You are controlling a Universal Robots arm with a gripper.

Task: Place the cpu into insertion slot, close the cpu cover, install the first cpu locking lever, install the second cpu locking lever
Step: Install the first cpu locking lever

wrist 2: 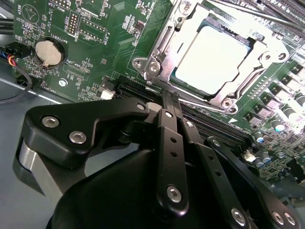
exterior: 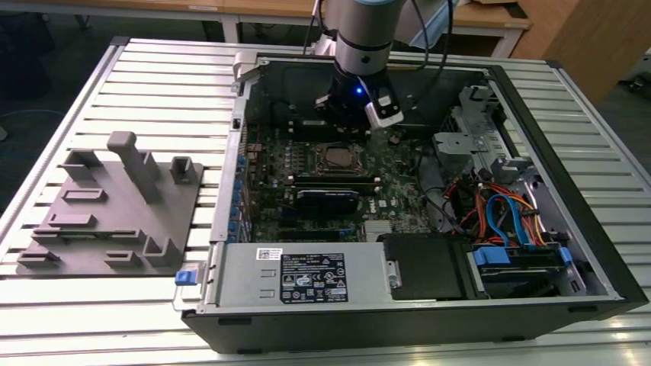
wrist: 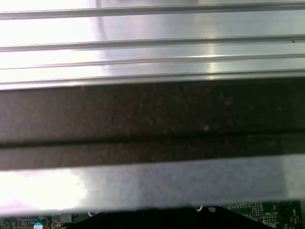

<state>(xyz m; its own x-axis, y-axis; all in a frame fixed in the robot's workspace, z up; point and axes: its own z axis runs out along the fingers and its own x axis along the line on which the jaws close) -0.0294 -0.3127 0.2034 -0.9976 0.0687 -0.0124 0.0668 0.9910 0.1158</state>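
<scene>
The cpu [wrist 2: 212, 55], a square chip with a pale silver top, lies in the insertion slot [exterior: 334, 158] on the green board. The cpu cover [wrist 2: 164, 43], a thin metal frame with a square window, lies flat around it. My gripper [wrist 2: 170, 98] has its black fingers [wrist 2: 164, 119] pressed together, and their tips sit at the socket frame's edge beside the memory slots [wrist 2: 209, 126]. In the exterior view the gripper [exterior: 346, 122] hangs inside the open computer case, just behind the socket. I cannot tell whether a locking lever is under the tips.
A grey fixture plate [exterior: 112, 206] with upright stands lies on the slatted table at the exterior view's left. The power supply [exterior: 295, 278] fills the case's front. Cables and drive cages [exterior: 508, 213] crowd its right. A coin battery [wrist 2: 49, 51] sits on the board. The case wall [wrist: 152, 114] is close.
</scene>
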